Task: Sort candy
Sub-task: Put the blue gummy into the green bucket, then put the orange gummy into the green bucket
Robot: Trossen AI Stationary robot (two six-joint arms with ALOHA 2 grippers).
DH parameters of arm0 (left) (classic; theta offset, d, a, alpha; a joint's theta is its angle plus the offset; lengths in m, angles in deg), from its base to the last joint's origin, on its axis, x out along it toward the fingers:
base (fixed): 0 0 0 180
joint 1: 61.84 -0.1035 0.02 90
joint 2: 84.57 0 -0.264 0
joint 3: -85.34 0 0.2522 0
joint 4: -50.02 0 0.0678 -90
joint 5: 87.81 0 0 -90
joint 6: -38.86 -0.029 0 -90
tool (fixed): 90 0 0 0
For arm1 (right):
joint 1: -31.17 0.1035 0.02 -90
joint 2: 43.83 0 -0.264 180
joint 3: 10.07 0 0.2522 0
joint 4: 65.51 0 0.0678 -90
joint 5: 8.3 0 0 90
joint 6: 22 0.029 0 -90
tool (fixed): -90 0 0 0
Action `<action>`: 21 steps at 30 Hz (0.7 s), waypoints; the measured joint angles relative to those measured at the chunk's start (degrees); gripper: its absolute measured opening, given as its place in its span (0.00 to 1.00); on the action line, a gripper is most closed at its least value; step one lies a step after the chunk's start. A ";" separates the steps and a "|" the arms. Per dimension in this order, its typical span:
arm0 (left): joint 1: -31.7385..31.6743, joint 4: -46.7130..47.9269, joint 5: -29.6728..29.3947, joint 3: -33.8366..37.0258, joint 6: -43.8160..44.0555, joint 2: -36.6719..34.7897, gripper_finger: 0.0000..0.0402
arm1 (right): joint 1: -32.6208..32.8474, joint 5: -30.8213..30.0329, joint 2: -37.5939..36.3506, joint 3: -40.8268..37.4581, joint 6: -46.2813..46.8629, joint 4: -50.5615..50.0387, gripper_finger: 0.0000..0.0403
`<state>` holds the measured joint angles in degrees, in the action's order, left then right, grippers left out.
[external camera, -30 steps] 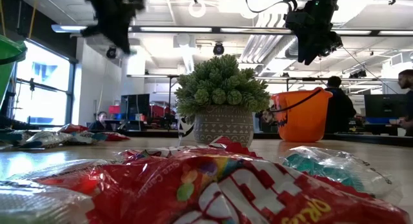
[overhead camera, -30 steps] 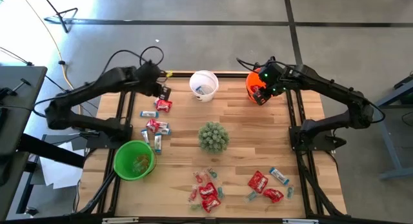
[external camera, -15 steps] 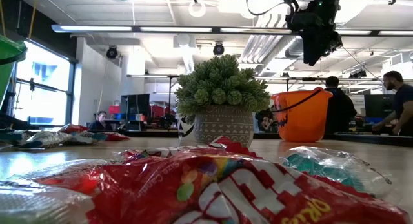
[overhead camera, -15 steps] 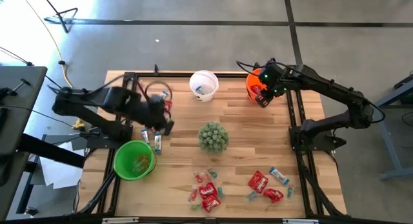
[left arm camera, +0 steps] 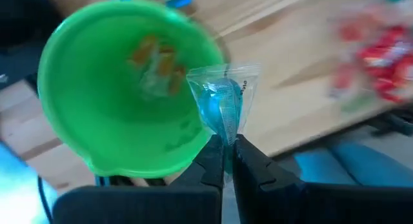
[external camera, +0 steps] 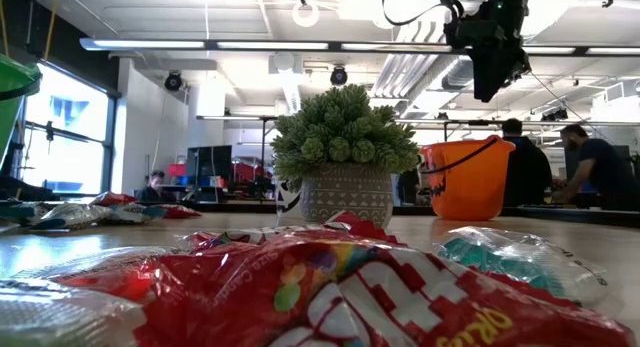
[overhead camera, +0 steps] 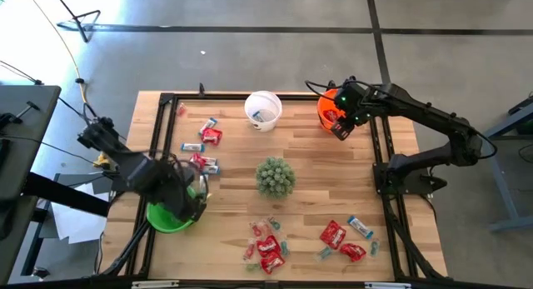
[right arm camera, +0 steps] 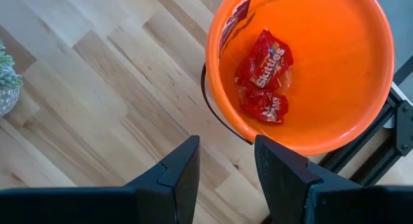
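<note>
Candy (left arm camera: 221, 108) in blurred left hand (left arm camera: 226, 161)

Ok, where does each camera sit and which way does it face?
High: overhead, straight down on table and both arms.
Low: table height, past red packets into the room; right arm shows.
Left wrist: down past shut left pincer pinching a blue candy at the green bucket.
Right wrist: down past open right pincer.
Right wrist, low and high share the orange bucket.

We see red packets (overhead camera: 333, 234) and blue-and-white sweets (overhead camera: 360, 226) scattered across the table's near edge and left side; three red packets (right arm camera: 263, 68) lie in the orange bucket (right arm camera: 361, 88), one clear-blue sweet (left arm camera: 221, 104) is pinched upright above the green bucket (left arm camera: 71, 50).
</note>
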<state>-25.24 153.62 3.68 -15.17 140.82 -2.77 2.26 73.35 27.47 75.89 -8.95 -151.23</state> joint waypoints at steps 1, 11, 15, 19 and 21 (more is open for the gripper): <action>1.07 0.04 0.25 1.61 1.41 0.04 0.00 | 0.00 0.01 -0.01 0.02 -0.08 0.03 0.36; 3.98 0.24 2.42 15.37 5.04 -0.07 0.06 | 0.00 0.01 0.01 0.02 -0.08 0.22 0.36; 3.98 0.14 4.09 15.80 2.49 -0.09 0.12 | 0.00 0.01 0.01 0.01 -0.08 0.22 0.36; 3.84 0.16 2.51 15.80 -0.78 -0.09 0.19 | 0.00 0.01 0.01 0.00 -0.10 0.22 0.36; 3.37 0.18 2.40 15.80 -1.19 -0.11 0.22 | 0.00 0.01 0.01 0.00 -0.14 0.20 0.36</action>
<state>-21.87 153.80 6.07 0.62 139.63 -2.88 2.26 73.36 27.48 75.89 -9.09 -151.03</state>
